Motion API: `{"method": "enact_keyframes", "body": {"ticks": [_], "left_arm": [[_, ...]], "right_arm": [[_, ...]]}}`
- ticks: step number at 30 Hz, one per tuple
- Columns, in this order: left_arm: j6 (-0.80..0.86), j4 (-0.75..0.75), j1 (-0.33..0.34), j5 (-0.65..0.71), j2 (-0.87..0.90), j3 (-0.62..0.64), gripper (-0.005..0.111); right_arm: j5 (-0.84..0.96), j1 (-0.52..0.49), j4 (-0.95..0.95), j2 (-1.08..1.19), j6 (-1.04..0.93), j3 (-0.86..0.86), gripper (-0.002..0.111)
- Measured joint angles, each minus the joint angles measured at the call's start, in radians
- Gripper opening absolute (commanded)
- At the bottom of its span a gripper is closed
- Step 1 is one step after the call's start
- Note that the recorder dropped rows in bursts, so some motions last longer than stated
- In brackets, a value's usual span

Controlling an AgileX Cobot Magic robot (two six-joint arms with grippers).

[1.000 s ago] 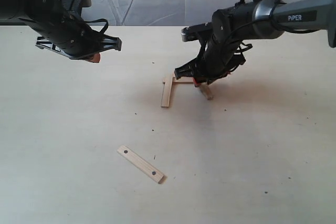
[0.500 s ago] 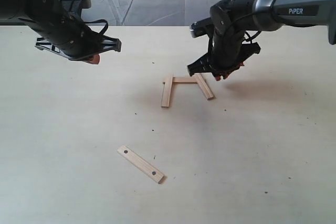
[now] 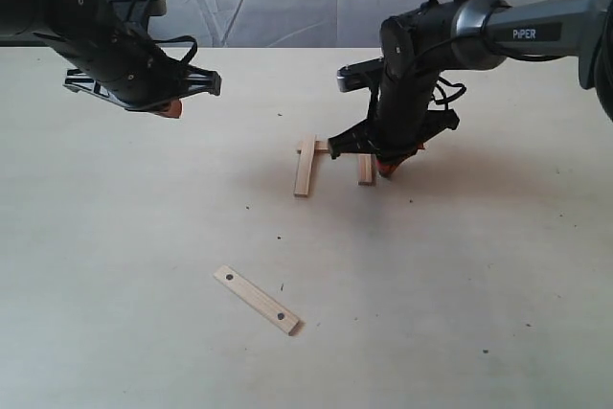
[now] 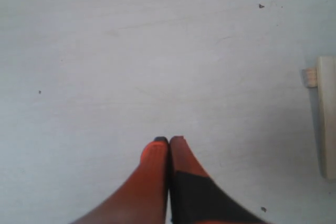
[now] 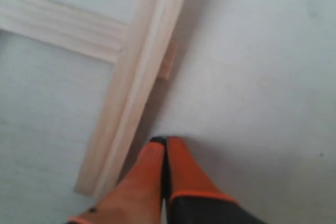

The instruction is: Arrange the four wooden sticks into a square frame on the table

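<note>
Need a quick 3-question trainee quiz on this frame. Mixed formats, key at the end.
1. True or false: the right gripper is shut on a stick.
2. How many sticks make up the partial frame? A two, B three, C four.
3. Which stick lies apart from the frame, and how do you recognise it?

Key
1. False. Its tips are closed on nothing, beside the frame's right stick.
2. B.
3. The lone stick, flat on the table lower in the exterior view, with a small dark hole near each end.
</note>
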Motion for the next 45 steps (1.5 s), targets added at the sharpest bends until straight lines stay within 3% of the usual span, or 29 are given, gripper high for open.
{"method": "enact_keyframes", "body": {"ticks": [9, 13, 16, 22, 28, 30, 35, 45], "left_arm": [[0.000, 0.000, 0.000, 0.000, 0.000, 0.000, 0.000], [0.000, 0.028, 0.000, 0.042, -0.011, 0.000, 0.000], [0.000, 0.078, 0.005, 0.066, -0.041, 0.000, 0.000], [0.000, 0.101, 0.043, 0.090, -0.083, 0.000, 0.000], [0.000, 0.105, 0.066, 0.126, -0.084, 0.008, 0.000], [0.000, 0.105, 0.068, 0.126, -0.084, 0.016, 0.000], [0.000, 0.105, 0.068, 0.114, -0.084, 0.035, 0.000], [0.000, 0.103, 0.068, 0.114, -0.084, 0.041, 0.000]], "right_arm": [[0.031, -0.006, 0.008, -0.057, -0.004, 0.000, 0.000], [0.088, 0.003, 0.008, -0.153, -0.120, 0.006, 0.000], [0.094, 0.043, 0.052, -0.222, -0.272, 0.049, 0.000], [0.099, 0.174, 0.325, -0.249, -0.603, 0.161, 0.001], [0.052, 0.309, 0.370, -0.249, -0.662, 0.191, 0.001], [0.047, 0.344, 0.372, -0.249, -0.665, 0.191, 0.008], [0.046, 0.400, 0.372, -0.245, -0.665, 0.191, 0.048], [0.040, 0.439, 0.364, -0.150, -0.583, 0.191, 0.050]]}}
